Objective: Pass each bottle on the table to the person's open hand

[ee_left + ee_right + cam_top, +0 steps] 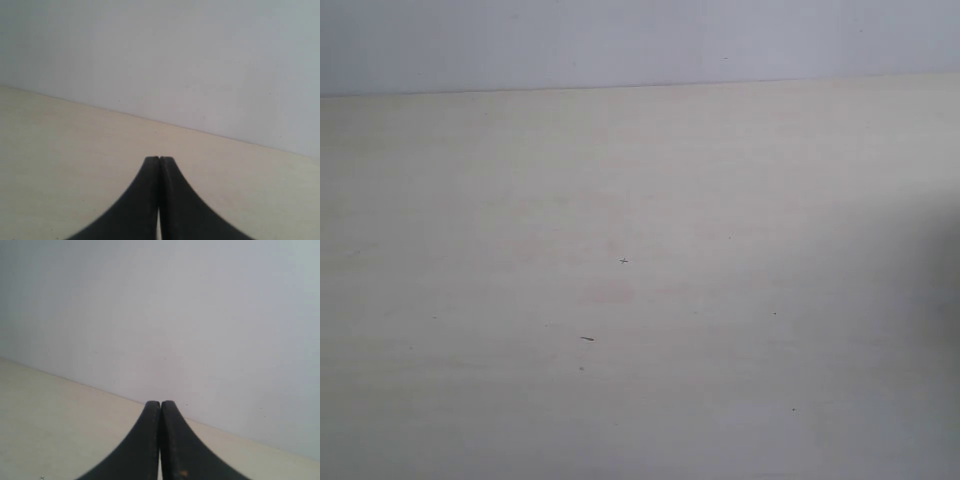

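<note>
The pale beige table [640, 300] fills the exterior view, with a few small dark specks on it. No bottle shows in any view, and no hand shows either. Neither arm appears in the exterior view. My left gripper [159, 159] is shut, its two black fingers pressed together with nothing between them, over the table [60, 160]. My right gripper [160, 403] is likewise shut and empty, pointing toward the table's far edge [60, 410] and the wall.
A plain grey-white wall [640, 40] runs behind the table's far edge. A soft shadow darkens the table at the right side [935, 330] of the exterior view.
</note>
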